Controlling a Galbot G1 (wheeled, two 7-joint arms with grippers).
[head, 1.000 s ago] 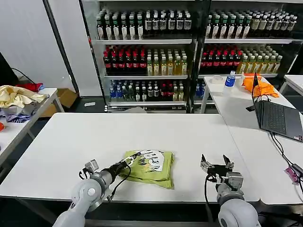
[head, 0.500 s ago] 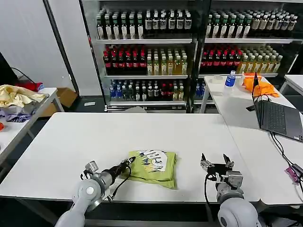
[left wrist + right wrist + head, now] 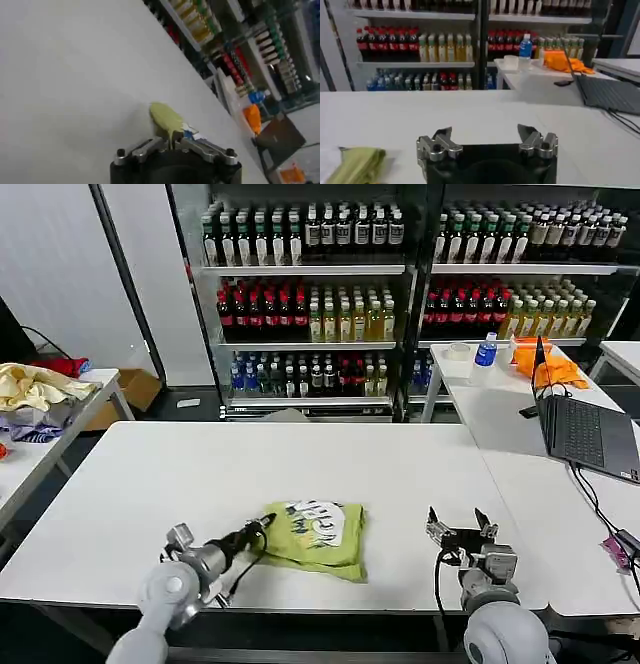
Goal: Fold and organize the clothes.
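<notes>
We see the left gripper (image 3: 262,525) low over the near part of the white rectangular table (image 3: 150,484), its fingers pinched together on the left edge of the folded lime-green cotton T-shirt (image 3: 318,534), which lies flat near the table's front edge with its white-and-dark printed graphic facing up; in the left wrist view the same cloth (image 3: 167,119) sits clamped between the fingers. The right gripper (image 3: 459,527) waits just right of the shirt, apart from it, fingers spread wide
</notes>
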